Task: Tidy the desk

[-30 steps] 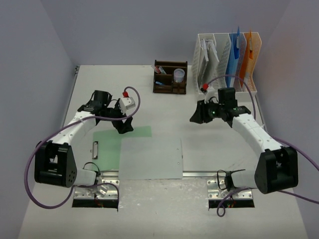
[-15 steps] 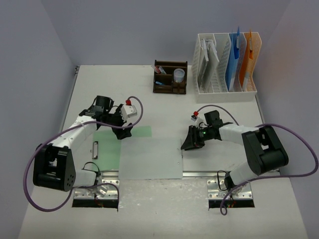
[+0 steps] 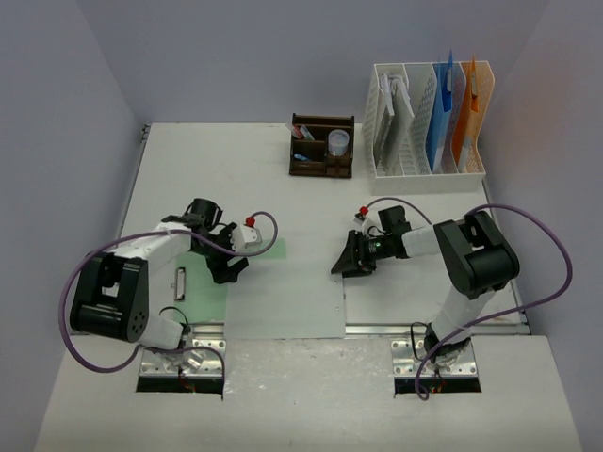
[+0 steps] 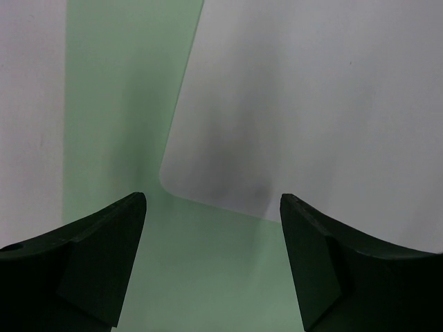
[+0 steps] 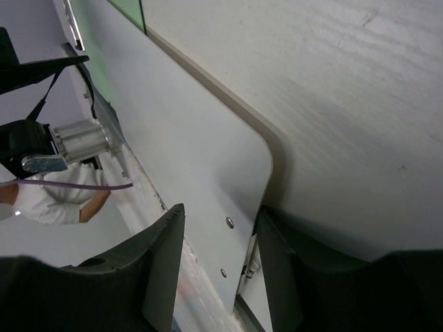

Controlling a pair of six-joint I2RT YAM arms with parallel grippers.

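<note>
The desk (image 3: 217, 169) is a wide white tabletop with a metal rail (image 3: 377, 330) along its near edge. A grey clipboard (image 3: 283, 299) lies face down at the front, partly over a green sheet (image 3: 203, 273). My left gripper (image 3: 229, 266) is open and empty, low over the green sheet (image 4: 118, 104) by the grey board's rounded corner (image 4: 291, 104). My right gripper (image 3: 344, 262) is closing, its fingers either side of the grey board's far right corner (image 5: 201, 159); whether they touch it I cannot tell.
A dark brown pen organizer (image 3: 322, 151) with a cup stands at the back centre. A white slotted file rack (image 3: 429, 118) holding blue and orange folders stands at the back right. A metal clip (image 3: 181, 281) shows at the green sheet's left edge.
My right gripper has swung left and down from mid-table to the grey board's far right corner. My left gripper has moved nearer and lower over the green sheet.
</note>
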